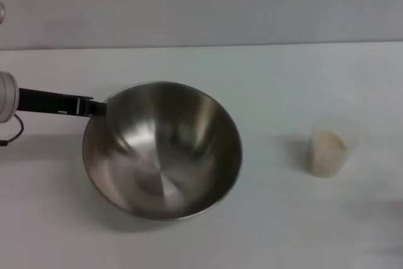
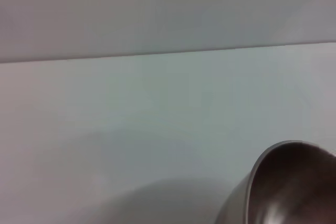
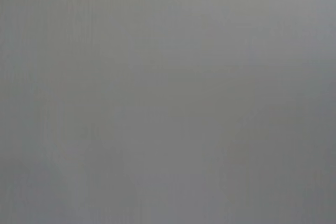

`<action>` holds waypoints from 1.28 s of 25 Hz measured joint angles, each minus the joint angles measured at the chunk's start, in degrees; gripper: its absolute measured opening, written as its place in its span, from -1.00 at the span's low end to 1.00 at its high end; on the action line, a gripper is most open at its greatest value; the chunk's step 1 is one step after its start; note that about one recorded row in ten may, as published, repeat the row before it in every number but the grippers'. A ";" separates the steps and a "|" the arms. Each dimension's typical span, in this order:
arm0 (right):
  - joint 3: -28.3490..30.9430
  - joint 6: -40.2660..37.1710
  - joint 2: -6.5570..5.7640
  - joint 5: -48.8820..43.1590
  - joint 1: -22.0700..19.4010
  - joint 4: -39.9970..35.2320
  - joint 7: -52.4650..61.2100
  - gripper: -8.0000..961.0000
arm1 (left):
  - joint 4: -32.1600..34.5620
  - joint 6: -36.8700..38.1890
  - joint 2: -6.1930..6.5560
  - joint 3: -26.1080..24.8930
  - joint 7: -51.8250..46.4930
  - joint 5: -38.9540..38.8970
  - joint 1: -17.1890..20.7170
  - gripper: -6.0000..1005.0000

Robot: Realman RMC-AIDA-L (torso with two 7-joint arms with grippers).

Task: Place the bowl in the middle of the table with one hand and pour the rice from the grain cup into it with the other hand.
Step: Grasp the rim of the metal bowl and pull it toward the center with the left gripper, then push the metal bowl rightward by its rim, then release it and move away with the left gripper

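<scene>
Half done at best — bowl (image 1: 162, 149) on the tabletop (image 1: 283, 80), tilted, left gripper (image 1: 94, 108) at its rim, fingers apparently clamped there. Still unpoured: rice (image 1: 329, 145) inside the grain cup (image 1: 327, 153), well right of the bowl. Right gripper unseen — fingers impossible to tell.

The bowl (image 1: 162, 149) at the left pincer's (image 1: 94, 108) tip is brushed metal, glossy inside with soft reflections; the bench (image 1: 264, 86) under it is matt white, smooth; farther off, the grain cup (image 1: 327, 153) is translucent plastic; its rice (image 1: 329, 142) looks grainy, dull.
</scene>
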 joint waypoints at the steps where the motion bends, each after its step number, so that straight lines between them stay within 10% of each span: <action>1: 0.00 0.06 -0.02 0.00 0.14 -0.02 0.00 0.76 | 0.22 -0.48 0.06 -0.31 0.56 -0.83 -0.28 -0.91; 32: -0.73 2.27 -0.05 0.00 1.03 -1.03 0.04 0.76 | 18.56 -5.26 6.18 -9.40 8.79 -15.53 -4.77 -0.92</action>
